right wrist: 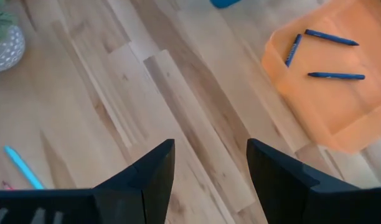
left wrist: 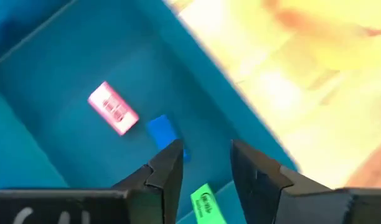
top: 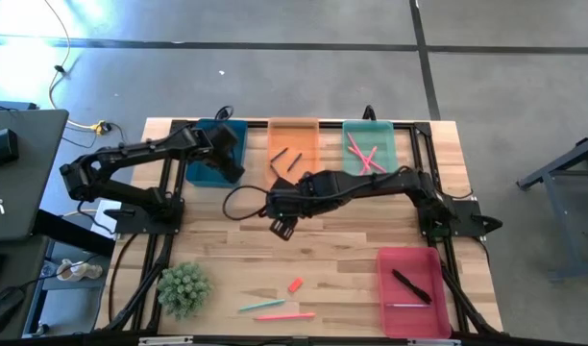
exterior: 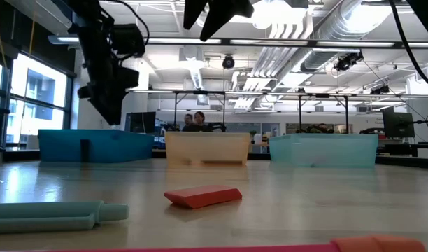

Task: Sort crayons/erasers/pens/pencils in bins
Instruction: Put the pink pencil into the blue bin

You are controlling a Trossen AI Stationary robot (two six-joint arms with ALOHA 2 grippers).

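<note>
below the left pincer (left wrist: 206,165), three erasers (left wrist: 113,107) inside the blue bin (left wrist: 47,81)

Printing on the green eraser (left wrist: 206,205) and on the pink eraser (left wrist: 113,108) in the blue bin (left wrist: 47,74), too blurred and small to read. No other legible text, label, brand, number or sign anywhere.

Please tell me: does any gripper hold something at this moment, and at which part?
Nothing is held. The left gripper is open and empty above the blue bin; the right gripper is open and empty above the table.
</note>
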